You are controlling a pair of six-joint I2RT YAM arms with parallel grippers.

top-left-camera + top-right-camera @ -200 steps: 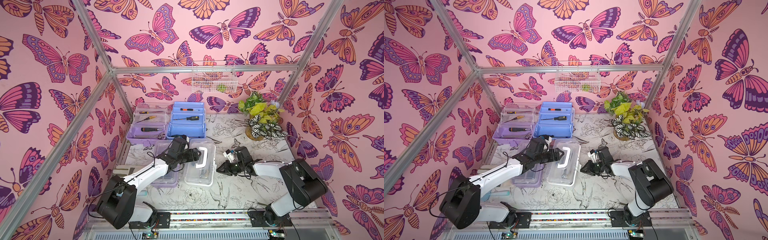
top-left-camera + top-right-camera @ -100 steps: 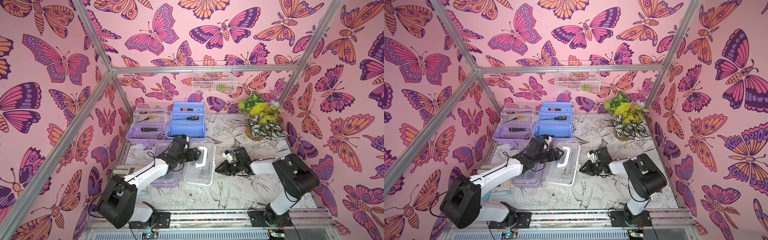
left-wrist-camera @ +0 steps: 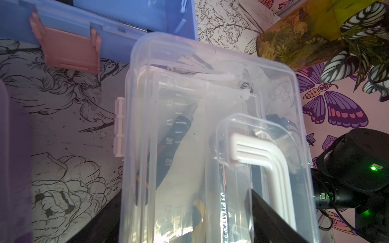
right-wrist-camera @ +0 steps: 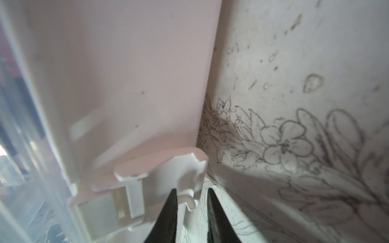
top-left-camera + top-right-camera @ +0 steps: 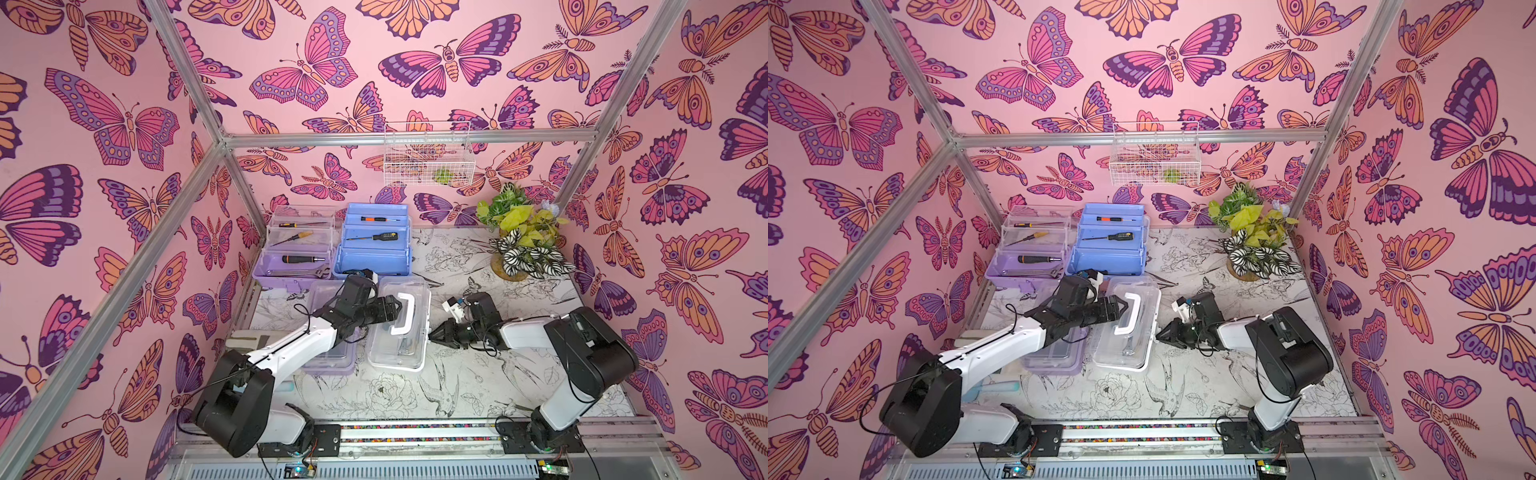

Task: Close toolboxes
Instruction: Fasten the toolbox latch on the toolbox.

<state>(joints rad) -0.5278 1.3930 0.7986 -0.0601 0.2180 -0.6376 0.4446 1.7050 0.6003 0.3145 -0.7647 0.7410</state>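
The white toolbox (image 5: 400, 352) sits mid-table, lid down; the left gripper (image 5: 394, 311), jaws spread wide, reaches over the lid, likely steadying it while the right gripper (image 5: 435, 332), jaws nearly together, noses the side latch (image 4: 168, 168), though whether it is pinching I can't tell.

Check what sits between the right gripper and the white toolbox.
The right wrist view shows the latch of the white toolbox, sticking out; the right gripper flanks its edge.

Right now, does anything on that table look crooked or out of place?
Nothing spilled or broken. The white plastic toolbox with the clear lid has its side latch sticking out, seemingly unfastened; the blue plastic toolbox behind stands open.
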